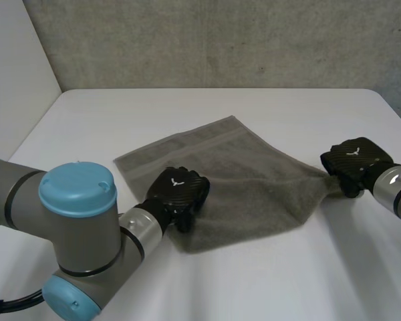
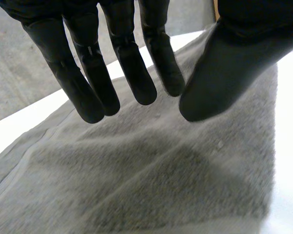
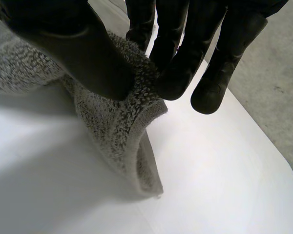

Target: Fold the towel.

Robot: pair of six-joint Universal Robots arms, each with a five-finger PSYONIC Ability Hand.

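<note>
**Ana:** What is closest to us?

**Ben:** The left arm (image 1: 80,227). It is big and grey with a light-blue cap, and it ends in the black left hand (image 1: 180,190).

**Ana:** Where is that hand?

**Ben:** Over the near part of the towel (image 1: 254,187), close to the towel's near corner.

**Ana:** Is it holding the towel?

**Ben:** No. In the left wrist view its fingers (image 2: 132,73) are straight and spread apart. The thumb (image 2: 219,73) is off to one side. They hang over the cloth and nothing is between them. I cannot tell if the tips touch it.

**Ana:** What does the towel look like?

**Ben:** It is grey and fluffy. It lies spread out in the middle of the white table (image 1: 254,287). It is turned so one corner points away from us. A flat band runs along its far left edge.

**Ana:** And the right hand (image 1: 354,160)?

**Ben:** It is at the towel's right corner, a bit farther back than the left hand. In the right wrist view, the thumb presses the cloth against the fingers. So that hand has the corner pinched tight.

**Ana:** Does that corner lie flat?

**Ben:** No. It is lifted up, and its tip hangs down under the fingers toward the table.

**Ana:** What is behind it all?

**Ben:** The far edge of the table, and then a rough grey wall (image 1: 220,40).
</note>
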